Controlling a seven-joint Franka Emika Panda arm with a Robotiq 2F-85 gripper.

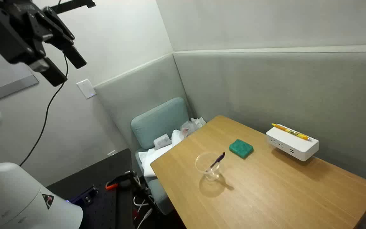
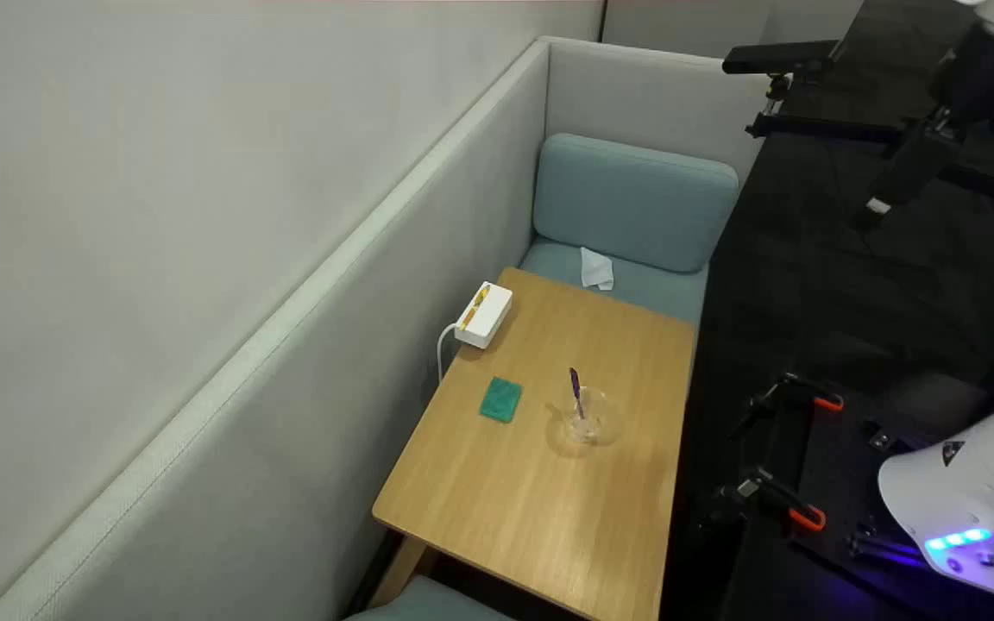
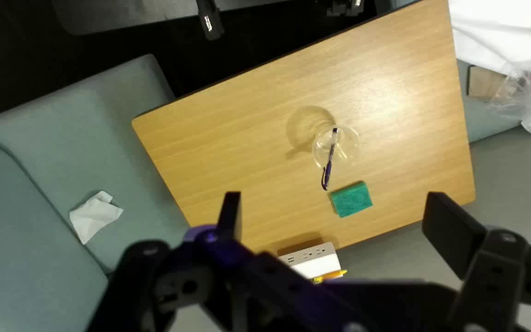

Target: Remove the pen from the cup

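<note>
Well below my spread, empty black gripper [image 1: 69, 73], the slim purple pen [image 3: 330, 161] tilts from the clear, round-rimmed cup [image 2: 598, 419] roughly toward the green rectangular sponge [image 1: 241, 148].

in an exterior view, a white wall [image 1: 122, 35] stood at the far left. a grey padded panel [image 1: 272, 89] ran along the table's [image 1: 281, 197] far edge, and beyond the table's left end a blue cushion [image 1: 162, 122] rose above a seat [image 1: 160, 194]. in an exterior view, the floor [image 2: 816, 328] was dark. in the wrist view, light [image 3: 397, 103] gleamed on the table.
</note>
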